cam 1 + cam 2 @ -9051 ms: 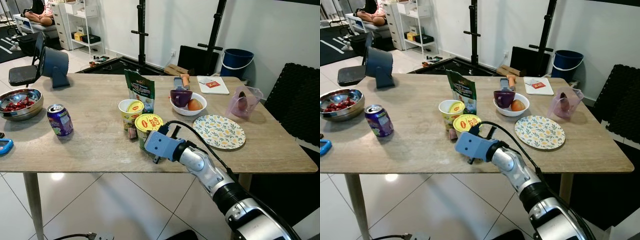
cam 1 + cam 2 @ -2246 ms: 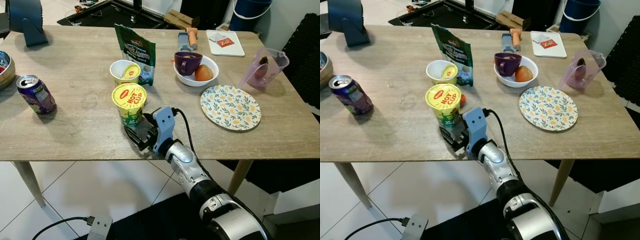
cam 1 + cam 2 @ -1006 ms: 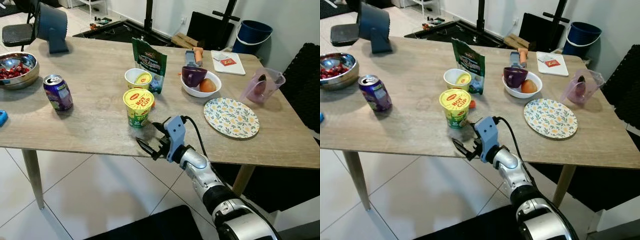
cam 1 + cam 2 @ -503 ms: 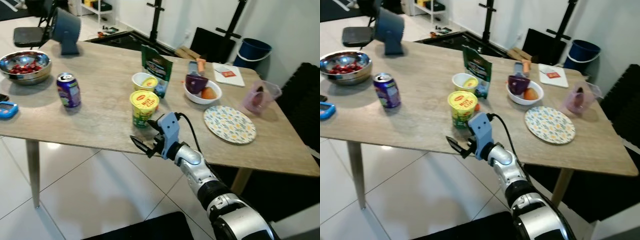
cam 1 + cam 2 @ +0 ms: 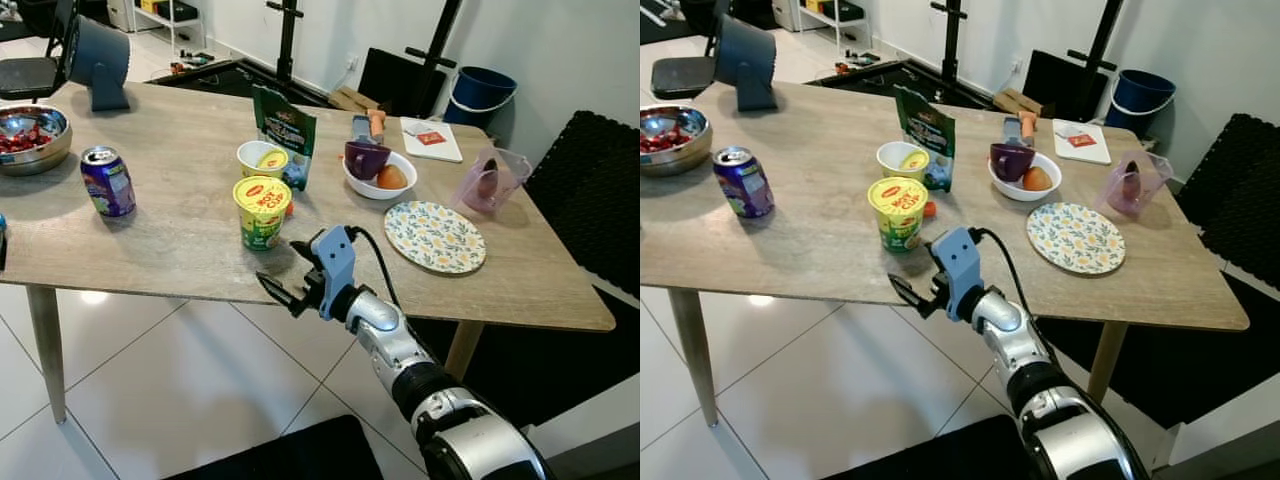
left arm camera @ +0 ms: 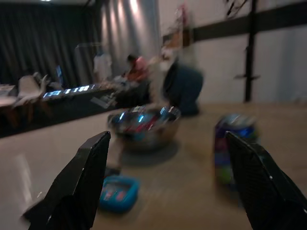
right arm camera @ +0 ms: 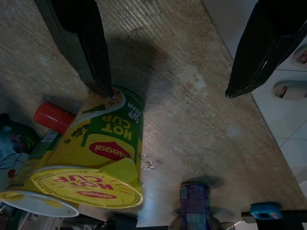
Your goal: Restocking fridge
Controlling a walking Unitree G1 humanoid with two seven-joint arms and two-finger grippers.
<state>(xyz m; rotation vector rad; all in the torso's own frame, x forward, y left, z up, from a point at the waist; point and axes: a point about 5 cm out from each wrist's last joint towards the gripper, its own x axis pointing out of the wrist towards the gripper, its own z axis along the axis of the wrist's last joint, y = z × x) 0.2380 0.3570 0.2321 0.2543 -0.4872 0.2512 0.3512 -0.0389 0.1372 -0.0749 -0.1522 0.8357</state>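
- The right gripper (image 5: 283, 285) sits just off the near edge of the wooden table (image 5: 180, 235), fingers spread wide apart and holding nothing.
- The yellow-lidded Maggi Hot Cup noodle cup (image 5: 261, 212) stands upright on the table, at about 11 o'clock from that gripper, near but apart from it. In the right wrist view the cup (image 7: 93, 153) sits ahead of the two black fingertips (image 7: 81, 43), with one tip lined up against its base.
- Right behind the cup, toward 12 o'clock, there's an open white cup (image 5: 262, 158) and a green pouch (image 5: 284, 133) standing up.
- A purple soda can (image 5: 107, 181) is off at 9 o'clock from the cup, well apart, and a steel bowl (image 5: 25, 138) of red stuff sits farther left.
- Over at 2 o'clock: a white bowl (image 5: 379, 180) holding a purple cup and an orange fruit, then a patterned plate (image 5: 434, 237) nearer the front edge.
- The left gripper (image 6: 168, 187) shows its two dark fingers wide apart in a blurry wrist view, with a blue gadget (image 6: 117, 192) on the tabletop ahead.
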